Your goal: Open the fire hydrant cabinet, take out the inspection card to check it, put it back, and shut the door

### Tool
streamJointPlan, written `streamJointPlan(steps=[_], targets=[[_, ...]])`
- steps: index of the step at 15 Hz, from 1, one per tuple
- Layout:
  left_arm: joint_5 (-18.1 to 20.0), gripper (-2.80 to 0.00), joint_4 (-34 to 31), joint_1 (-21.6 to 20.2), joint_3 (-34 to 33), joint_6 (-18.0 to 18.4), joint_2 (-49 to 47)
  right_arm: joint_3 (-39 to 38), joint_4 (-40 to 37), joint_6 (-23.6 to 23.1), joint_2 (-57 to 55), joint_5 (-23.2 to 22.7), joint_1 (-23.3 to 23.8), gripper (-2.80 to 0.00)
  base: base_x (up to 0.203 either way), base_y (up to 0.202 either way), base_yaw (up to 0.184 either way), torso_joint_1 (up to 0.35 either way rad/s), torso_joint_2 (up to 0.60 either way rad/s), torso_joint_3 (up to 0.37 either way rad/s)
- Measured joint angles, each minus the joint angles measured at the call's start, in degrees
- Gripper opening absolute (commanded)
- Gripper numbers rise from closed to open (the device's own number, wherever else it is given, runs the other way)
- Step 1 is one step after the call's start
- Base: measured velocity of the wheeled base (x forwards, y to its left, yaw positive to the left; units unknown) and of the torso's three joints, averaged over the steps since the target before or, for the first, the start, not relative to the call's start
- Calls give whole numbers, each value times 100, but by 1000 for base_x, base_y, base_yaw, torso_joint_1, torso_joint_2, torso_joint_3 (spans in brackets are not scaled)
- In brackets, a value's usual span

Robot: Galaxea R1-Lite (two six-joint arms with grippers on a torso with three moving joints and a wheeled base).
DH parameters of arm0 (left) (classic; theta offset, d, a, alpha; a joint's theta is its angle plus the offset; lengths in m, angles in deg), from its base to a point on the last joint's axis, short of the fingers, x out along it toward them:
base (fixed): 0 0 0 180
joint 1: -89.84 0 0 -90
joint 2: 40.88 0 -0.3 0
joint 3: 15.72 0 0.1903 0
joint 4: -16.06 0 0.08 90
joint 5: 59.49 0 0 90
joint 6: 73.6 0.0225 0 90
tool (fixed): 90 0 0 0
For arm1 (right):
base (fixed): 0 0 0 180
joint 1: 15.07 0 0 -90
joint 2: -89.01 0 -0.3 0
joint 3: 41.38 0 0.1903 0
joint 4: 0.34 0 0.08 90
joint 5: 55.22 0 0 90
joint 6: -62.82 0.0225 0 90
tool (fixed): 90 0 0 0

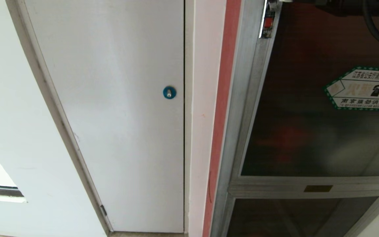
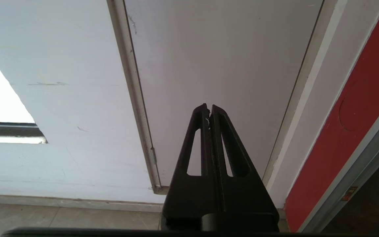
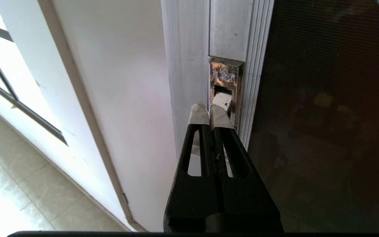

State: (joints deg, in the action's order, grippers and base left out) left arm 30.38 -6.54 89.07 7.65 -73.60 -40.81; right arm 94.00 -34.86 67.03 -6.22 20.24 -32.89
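Fire hydrant cabinet (image 1: 242,98) door (image 1: 324,131) closed; contents blurred behind glass.

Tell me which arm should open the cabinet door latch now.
Right. The right gripper, shut, has its taped tips at the latch recess in the door frame. The left gripper, shut, faces the plain white door instead.
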Motion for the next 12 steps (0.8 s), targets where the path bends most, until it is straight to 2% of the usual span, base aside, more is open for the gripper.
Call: streamJointPlan(steps=[12], targets=[[2, -280, 0, 0, 0, 0, 0, 9, 252, -11, -259, 13, 29, -280, 0, 0, 0, 0, 0, 0]])
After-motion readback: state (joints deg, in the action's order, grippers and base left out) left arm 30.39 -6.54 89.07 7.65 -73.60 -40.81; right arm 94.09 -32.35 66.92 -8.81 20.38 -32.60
